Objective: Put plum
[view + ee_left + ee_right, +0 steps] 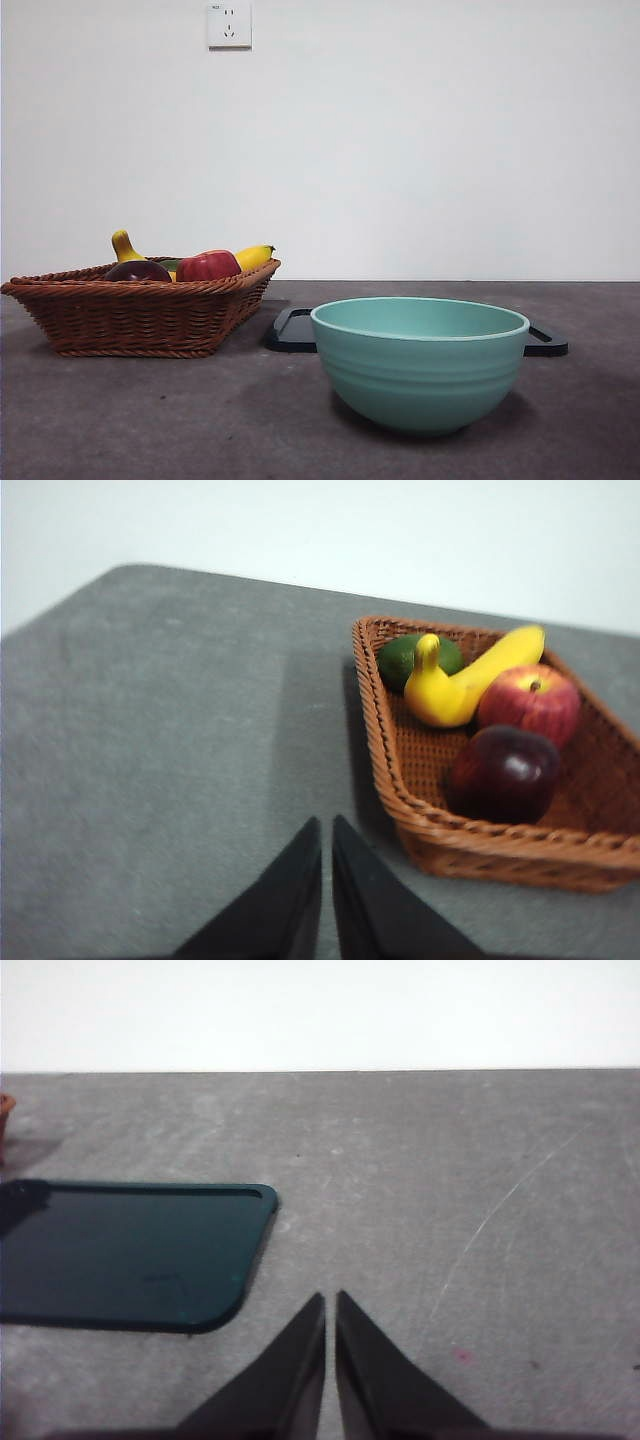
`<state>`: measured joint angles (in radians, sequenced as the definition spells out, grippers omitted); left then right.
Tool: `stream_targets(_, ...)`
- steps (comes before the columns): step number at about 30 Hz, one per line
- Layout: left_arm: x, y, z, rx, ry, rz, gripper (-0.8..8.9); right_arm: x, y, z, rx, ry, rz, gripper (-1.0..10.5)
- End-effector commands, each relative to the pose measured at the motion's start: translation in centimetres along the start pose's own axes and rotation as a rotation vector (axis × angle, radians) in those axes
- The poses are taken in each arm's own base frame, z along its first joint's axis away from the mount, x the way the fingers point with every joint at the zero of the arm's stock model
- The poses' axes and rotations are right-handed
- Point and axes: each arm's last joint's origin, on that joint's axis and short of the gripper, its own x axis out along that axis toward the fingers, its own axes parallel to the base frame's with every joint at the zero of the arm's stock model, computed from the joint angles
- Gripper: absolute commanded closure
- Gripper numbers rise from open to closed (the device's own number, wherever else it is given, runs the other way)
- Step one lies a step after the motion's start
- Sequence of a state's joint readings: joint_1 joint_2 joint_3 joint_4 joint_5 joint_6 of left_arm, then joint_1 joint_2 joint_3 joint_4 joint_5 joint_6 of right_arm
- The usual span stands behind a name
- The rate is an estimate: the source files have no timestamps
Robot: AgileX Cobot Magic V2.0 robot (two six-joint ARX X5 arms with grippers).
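The plum, dark maroon and glossy, lies in a brown wicker basket beside a red apple, a yellow banana and a green fruit. In the front view the plum peeks over the rim of the basket at the left. My left gripper is shut and hovers over bare table a short way from the basket's near corner. My right gripper is shut over grey table next to a dark tray. Neither arm shows in the front view.
A mint-green bowl stands at the front right of the basket, with the black tray flat behind it. A white wall with a socket closes the far side. The grey tabletop spreads around these things.
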<state>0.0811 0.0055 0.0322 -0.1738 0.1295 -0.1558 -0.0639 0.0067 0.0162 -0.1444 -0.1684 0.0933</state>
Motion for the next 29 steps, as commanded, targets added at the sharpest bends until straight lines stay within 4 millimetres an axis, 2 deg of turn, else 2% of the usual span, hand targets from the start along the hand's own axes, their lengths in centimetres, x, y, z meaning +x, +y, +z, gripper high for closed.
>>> stream_targets(1,0.2,0.2,-0.7,-0.156,0.022,0.007,7.98,0.0,0.0,0.1,0.110,-0.014,0.018,9.4)
stream_targets(8,-0.2,-0.1,0.4,-0.283,0.003,-0.004,7.99,-0.3,0.2,1.3,0.191,-0.058,0.033,9.4)
stream_targets(14,-1.1,-0.7,2.7,-0.299,-0.031,-0.060,7.98,-1.4,0.7,3.9,0.194,-0.097,0.041,9.4)
stream_targets(21,-2.4,-1.5,6.5,-0.269,0.000,-0.070,7.98,-2.9,1.3,7.9,0.185,-0.072,0.050,9.4)
stream_targets(29,-3.1,-2.8,11.4,-0.090,0.159,-0.184,7.98,-2.9,2.3,12.8,0.049,0.117,0.210,9.4)
